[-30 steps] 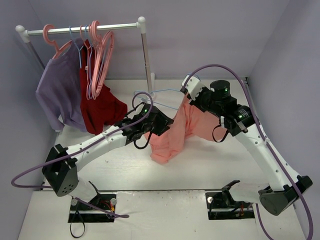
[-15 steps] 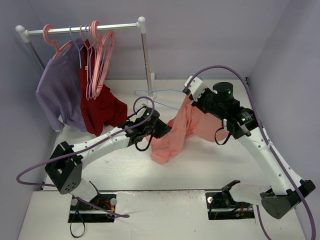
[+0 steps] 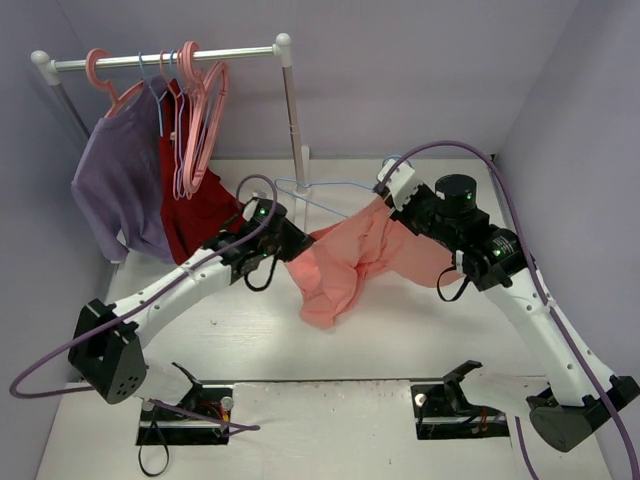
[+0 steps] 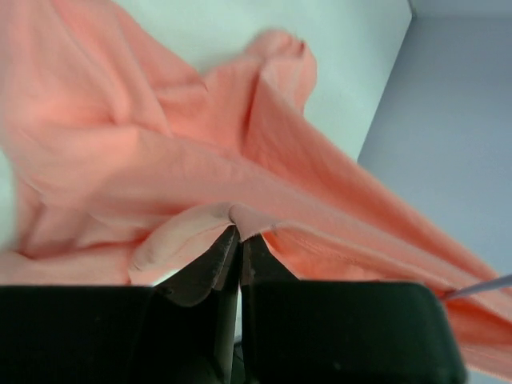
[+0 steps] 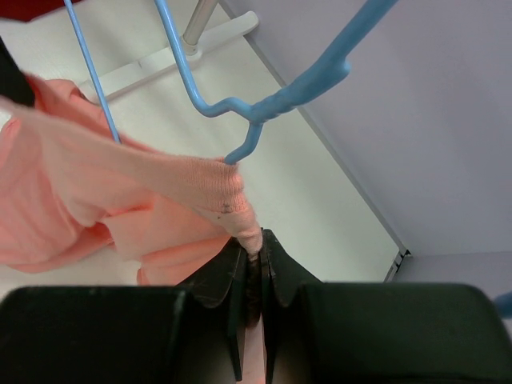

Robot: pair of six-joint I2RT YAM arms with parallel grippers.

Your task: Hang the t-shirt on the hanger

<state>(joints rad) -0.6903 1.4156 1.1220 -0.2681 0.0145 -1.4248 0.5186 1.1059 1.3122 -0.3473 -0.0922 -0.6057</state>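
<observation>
The salmon t-shirt (image 3: 345, 262) hangs stretched between both arms above the white table. My left gripper (image 3: 292, 247) is shut on a fold of the shirt's edge (image 4: 238, 218) at its left end. At the shirt's right end, my right gripper (image 3: 386, 203) is shut on the ribbed collar (image 5: 258, 240). The light-blue wire hanger (image 3: 322, 190) is partly inside the shirt. In the right wrist view its twisted neck (image 5: 260, 108) sits right above the collar, and one wire (image 5: 94, 80) runs down into the cloth.
A clothes rack (image 3: 170, 58) stands at the back left, its white post (image 3: 293, 110) close behind the hanger. On it hang a lavender shirt (image 3: 118, 185), a dark red garment (image 3: 205, 215) and several pink hangers (image 3: 200, 110). Grey walls close in on both sides.
My left gripper has shut on the t-shirt and pulled left, drawing the cloth taut. The right arm shifted slightly right, still holding the collar.
</observation>
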